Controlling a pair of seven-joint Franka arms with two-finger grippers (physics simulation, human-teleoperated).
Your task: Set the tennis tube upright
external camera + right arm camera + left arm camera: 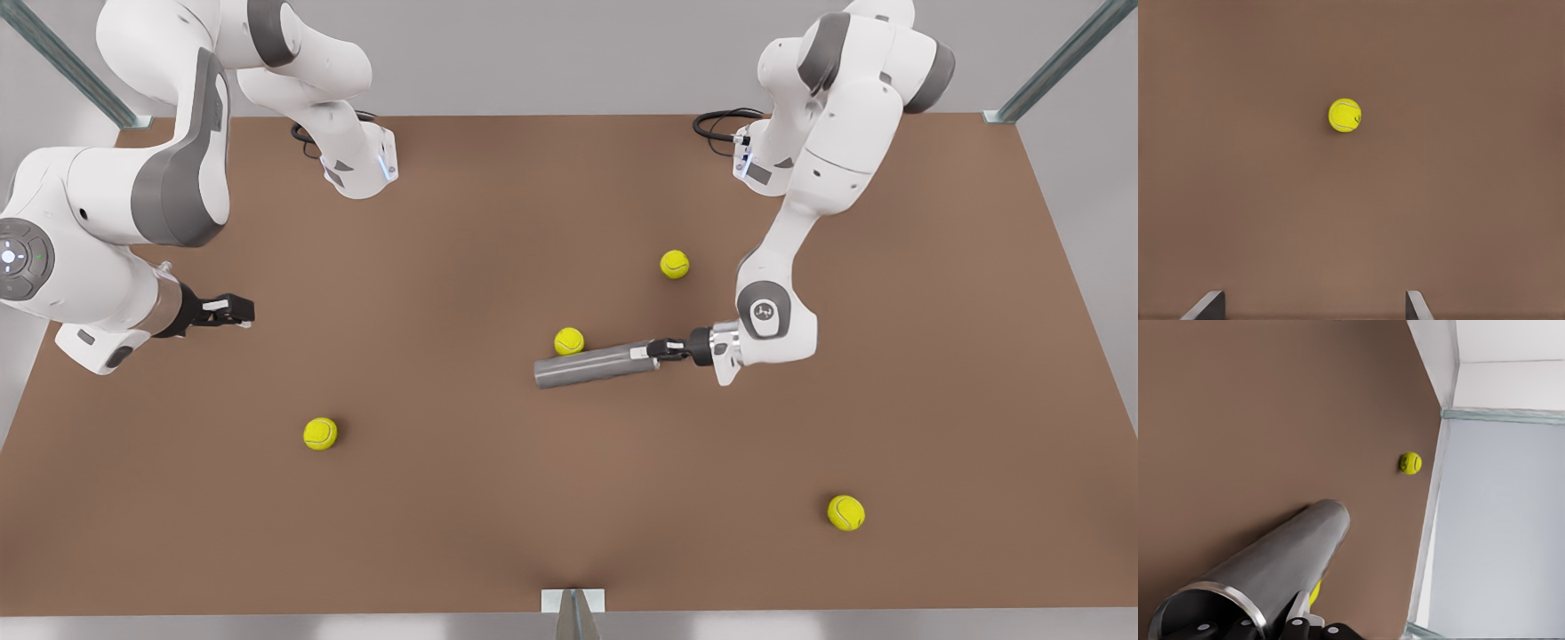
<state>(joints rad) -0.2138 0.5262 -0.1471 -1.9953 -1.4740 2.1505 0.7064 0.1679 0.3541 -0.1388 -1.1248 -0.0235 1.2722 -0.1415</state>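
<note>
Four tennis balls are lying scattered on the brown table, one just beside the tennis tube, which is lying on its side near the middle. The left gripper is clamping the tube's open rim, while the right gripper is waiting with fingers spread at the front view's left, well apart.

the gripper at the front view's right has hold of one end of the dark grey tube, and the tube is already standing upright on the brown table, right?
Not quite. The left gripper does grip one end of the dark grey smooth tennis tube, but the tube lies on its side on the brown table, as the front view shows. The right gripper waits open at the front view's left.
</note>
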